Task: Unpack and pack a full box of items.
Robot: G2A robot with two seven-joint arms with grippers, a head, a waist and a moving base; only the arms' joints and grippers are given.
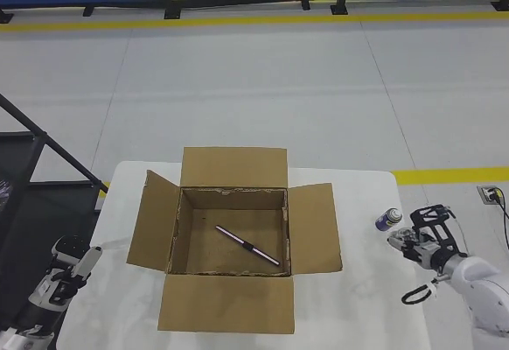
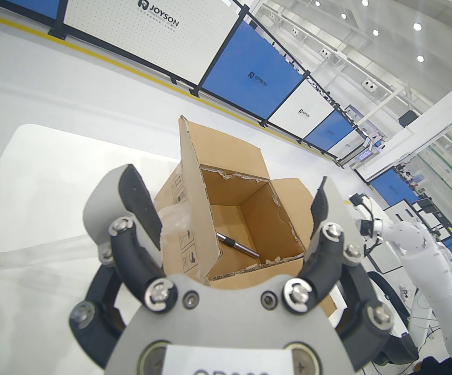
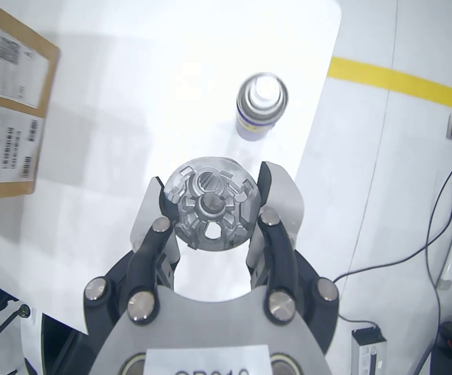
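Note:
An open cardboard box (image 1: 228, 179) stands mid-table with all flaps spread; the left wrist view shows its inside (image 2: 249, 212). A thin dark rod (image 1: 247, 244) lies on the box floor, also seen as a rod (image 2: 237, 244). My right gripper (image 3: 211, 197) is shut on a round grey metal gear part (image 3: 211, 208) above the table's right edge, where the gripper (image 1: 409, 241) shows from above. A spray can (image 3: 262, 107) stands upright just beyond it, near the edge (image 1: 387, 219). My left gripper (image 2: 230, 204) is open and holds nothing, off the table's left side (image 1: 75, 262).
The white table (image 1: 368, 297) has free room to the right of the box and in front of it. A crumpled clear plastic piece (image 2: 173, 216) lies against the box's left flap. A black frame (image 1: 27, 131) stands left of the table.

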